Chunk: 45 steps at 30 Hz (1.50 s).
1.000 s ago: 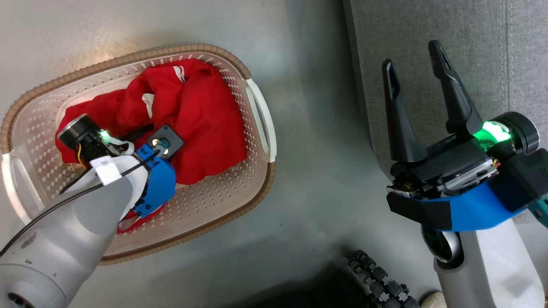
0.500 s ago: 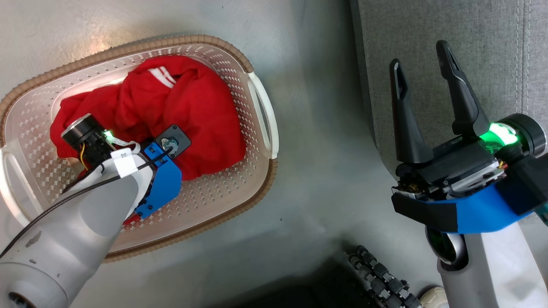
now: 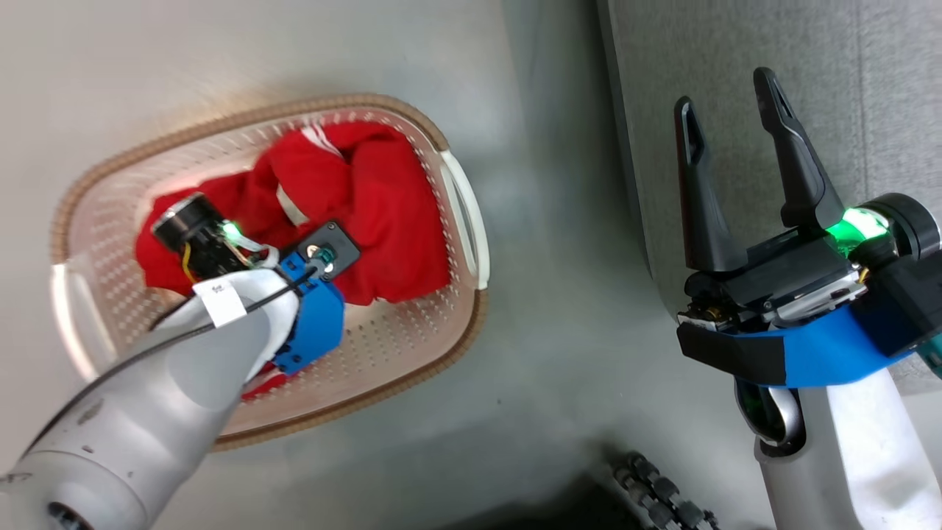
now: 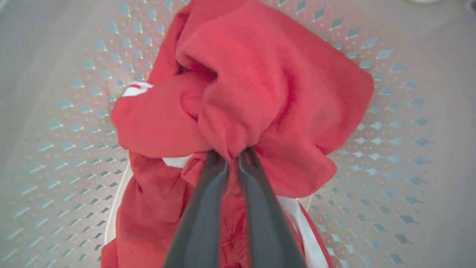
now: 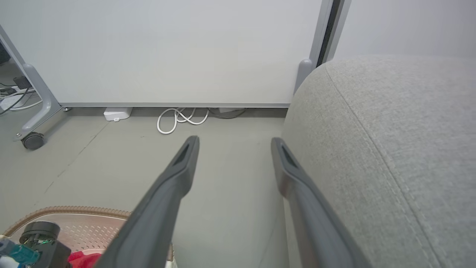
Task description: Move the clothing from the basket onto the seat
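Between the two dark fingers of the left gripper [image 4: 232, 154], a bunched fold of the clothing [image 4: 260, 85], clamped tight: red cloth gathered into a knot right at the tips, with hardly a gap between them. Around that knot, more red fabric in loose folds, with white trim bands peeking out at the left and below the fingers. Beneath and on all sides, the perforated cream wall of the basket [image 4: 390, 149], with the clothing lying inside it.

From the head view, the same red heap spread across the middle of the basket toward both ends. Brown woven-look rim all round, a pale handle at each short end. Basket standing on the grey floor [image 3: 559, 258], apart from the seat and to its left. On the left forearm, a small white tag [image 3: 221, 302] wrapped round a black cable, its print too small to read.

Over at the right gripper [image 3: 725, 92], fingers spread wide and holding nothing, tips over the near edge of the light grey seat. Along those fingers in the right wrist view: bare floor between them, and the upholstered seat with its stitched seam at the right. Farther out, a coiled white cable [image 5: 178, 119] at the foot of a pale wall panel, and a caster wheel [image 5: 32, 141] at the far left.
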Motion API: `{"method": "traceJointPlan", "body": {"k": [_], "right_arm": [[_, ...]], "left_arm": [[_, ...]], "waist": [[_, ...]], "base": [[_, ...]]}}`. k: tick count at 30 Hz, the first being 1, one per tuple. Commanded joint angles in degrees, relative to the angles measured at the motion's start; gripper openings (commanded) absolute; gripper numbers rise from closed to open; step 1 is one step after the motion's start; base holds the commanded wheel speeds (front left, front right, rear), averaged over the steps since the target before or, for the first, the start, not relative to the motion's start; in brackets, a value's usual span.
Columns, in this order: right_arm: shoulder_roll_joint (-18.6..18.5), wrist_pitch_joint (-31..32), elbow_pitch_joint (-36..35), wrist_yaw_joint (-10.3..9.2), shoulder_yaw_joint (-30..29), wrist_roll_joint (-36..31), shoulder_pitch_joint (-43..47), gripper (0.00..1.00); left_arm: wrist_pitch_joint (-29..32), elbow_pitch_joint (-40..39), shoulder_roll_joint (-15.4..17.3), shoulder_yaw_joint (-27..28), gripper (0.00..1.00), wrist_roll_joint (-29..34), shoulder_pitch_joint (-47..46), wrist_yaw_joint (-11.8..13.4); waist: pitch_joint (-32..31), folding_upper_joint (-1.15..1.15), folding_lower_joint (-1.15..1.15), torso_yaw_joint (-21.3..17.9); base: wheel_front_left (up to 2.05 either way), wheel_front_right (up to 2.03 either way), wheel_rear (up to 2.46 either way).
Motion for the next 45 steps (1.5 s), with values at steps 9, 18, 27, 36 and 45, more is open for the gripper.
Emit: {"method": "traceJointPlan", "body": {"k": [9, 18, 27, 36, 45], "right_arm": [[-0.1, -0.2, 3.1, 0.03, -1.1, -1.3, 2.4, 1.0], [-0.1, -0.2, 5.7, 0.03, -1.7, -2.4, 5.3, 1.0], [-0.1, -0.2, 7.9, 0.03, -2.3, -3.0, 9.3, 1.0], [-0.1, -0.2, 9.6, 0.03, -2.1, -2.9, 12.5, 1.0], [-0.1, -0.2, 10.8, 0.03, -1.6, -2.6, 16.0, 1.0]], "left_arm": [[-9.9, 2.2, -3.8, -0.1, 0.0, -5.5, 3.0, 0.0], [-12.9, 1.8, -5.2, 0.3, 0.0, -11.4, 6.0, 0.0], [-13.0, -8.4, -3.0, 10.1, 0.0, -9.2, 10.1, 0.0], [-13.0, -16.8, -2.3, 23.7, 0.0, -4.9, 17.1, 0.0], [-13.0, -25.0, -3.3, 33.1, 0.0, -2.4, 23.4, 0.0]], "waist": [[-11.7, 0.0, 0.0, 4.2], [-21.1, 0.0, 0.0, 6.4], [-30.1, 0.0, 0.0, 9.2], [-37.6, 0.0, 0.0, 11.7], [-44.0, 0.0, 0.0, 13.1]], "base": [[0.0, 0.0, 0.0], [0.0, 0.0, 0.0], [0.0, 0.0, 0.0], [0.0, 0.0, 0.0], [0.0, 0.0, 0.0]]}}
